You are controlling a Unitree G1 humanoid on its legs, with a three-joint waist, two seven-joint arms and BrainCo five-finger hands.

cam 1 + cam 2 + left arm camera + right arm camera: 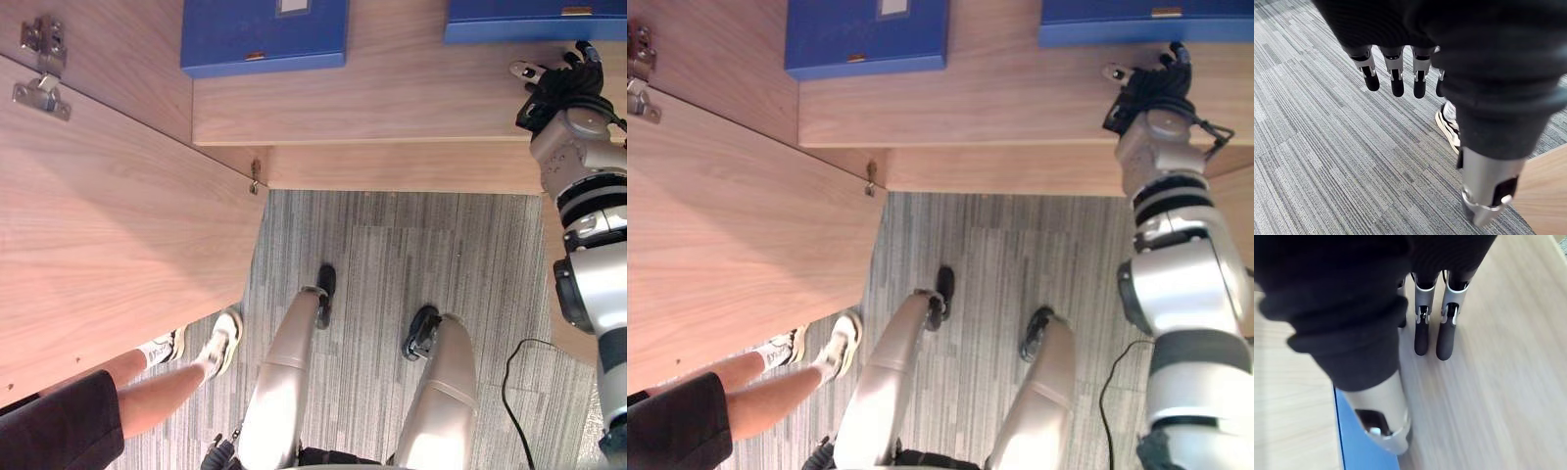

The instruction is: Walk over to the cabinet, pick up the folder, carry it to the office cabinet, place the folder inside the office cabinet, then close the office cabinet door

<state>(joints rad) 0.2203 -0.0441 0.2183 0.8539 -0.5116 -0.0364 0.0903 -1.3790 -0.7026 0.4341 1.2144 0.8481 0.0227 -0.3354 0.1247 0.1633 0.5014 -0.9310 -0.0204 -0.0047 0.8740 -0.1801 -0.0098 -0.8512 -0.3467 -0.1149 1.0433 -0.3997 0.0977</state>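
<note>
right hand (560,88) upper right: fingers straight, holding nothing, over cabinet shelf (392,98), just below right blue folder (534,22) | second blue folder (265,37) top centre on shelf | left hand (1396,54): fingers relaxed, over carpet (1327,147) | cabinet door (118,245) open, left

The left hand (1397,78) hangs, fingers straight, over grey carpet (1327,161) near a person's shoe (1448,128).

Two blue folders lie flat on the wooden cabinet shelf (392,98), well apart: the right folder (534,20) and the left folder (255,39). The cabinet door (108,245) stands open on the left.
</note>
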